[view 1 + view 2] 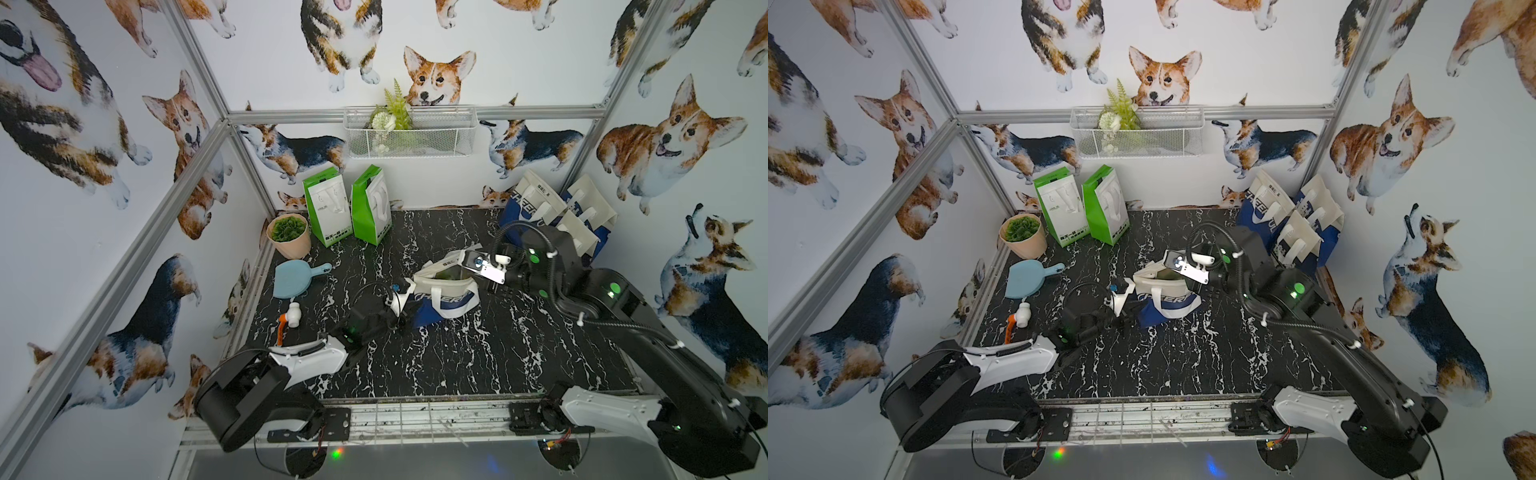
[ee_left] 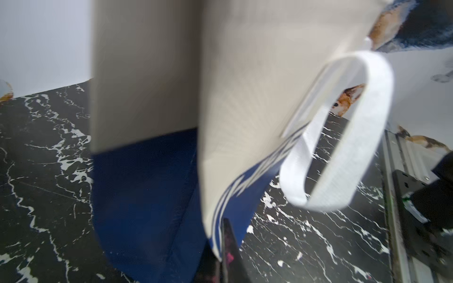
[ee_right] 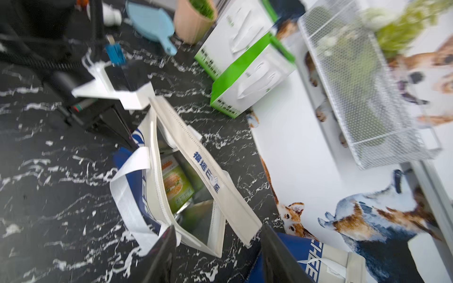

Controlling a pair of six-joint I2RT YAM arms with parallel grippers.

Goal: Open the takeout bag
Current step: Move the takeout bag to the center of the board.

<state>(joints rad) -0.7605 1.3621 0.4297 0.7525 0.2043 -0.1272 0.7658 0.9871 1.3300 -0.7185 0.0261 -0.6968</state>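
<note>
The takeout bag [image 1: 446,293] [image 1: 1169,295], white above and blue below, stands mid-table on the black marble top. Its mouth gapes, and the right wrist view shows a green food pack [image 3: 176,186] inside and the lettered flap [image 3: 206,169] folded outward. My left gripper [image 1: 407,313] [image 2: 221,247] is shut on the bag's side edge, low on the blue band; the white handle loop [image 2: 343,137] hangs free beside it. My right gripper [image 1: 464,266] [image 3: 218,254] hovers open over the bag's other end, with the rim's corner between its fingers, not clamped.
Two green-and-white bags [image 1: 347,210] stand at the back. Several blue-and-white bags [image 1: 552,216] lean in the back right corner, close behind the right arm. A potted plant [image 1: 289,235], a blue paddle [image 1: 297,278] and a white-and-orange tool [image 1: 291,318] lie left. A wire basket [image 1: 409,131] hangs on the back wall.
</note>
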